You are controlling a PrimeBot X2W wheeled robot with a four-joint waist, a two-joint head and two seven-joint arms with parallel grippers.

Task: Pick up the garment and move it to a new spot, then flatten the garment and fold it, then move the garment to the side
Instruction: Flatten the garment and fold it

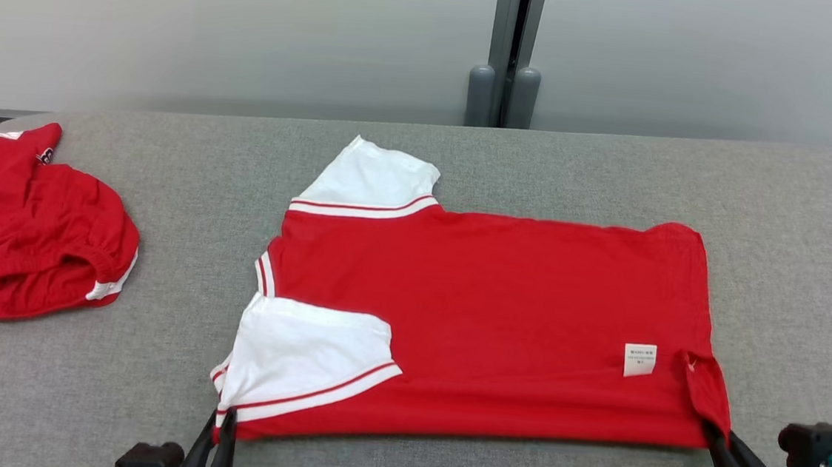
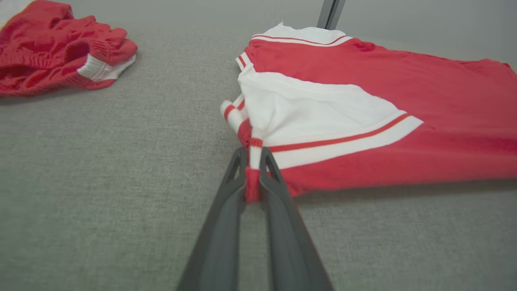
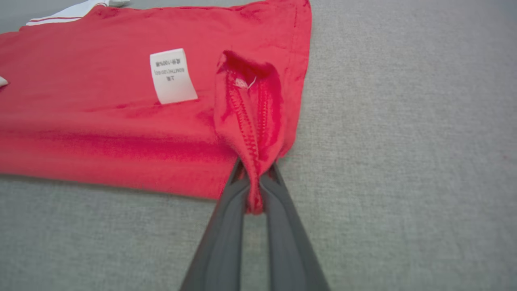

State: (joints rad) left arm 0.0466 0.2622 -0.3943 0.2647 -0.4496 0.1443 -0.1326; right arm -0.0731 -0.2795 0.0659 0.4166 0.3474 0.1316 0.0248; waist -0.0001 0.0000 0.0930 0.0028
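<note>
shirt: red body, white sleeves with red stripes; spread flat mid-bench, collar end to the robot's left, hem to its right
bench: grey woven cover; carries both garments
left fingers: pressed together on the shirt's near-left corner, at the striped cuff of the near sleeve; a strip of red-and-white cloth is pinched between the tips; fingers lie low over the bench
right fingers: pressed together on the near-right hem corner; the corner is drawn into a narrow upright fold with the seam stitching showing; red cloth sits between the tips
near edge: runs fairly straight between the two grips; a thin shadow under it in both wrist views
near sleeve: folded over onto the red body, its cuff toward the left grip
far sleeve: sticks out flat toward the wall
tag: white, printed, text too small to read; lies on the shirt's upper face just beside the pinched hem corner, on its collar side
second garment: red and white, bunched up; at the far left of the bench, well apart from the shirt
backdrop: pale wall; grey post behind the bench
</note>
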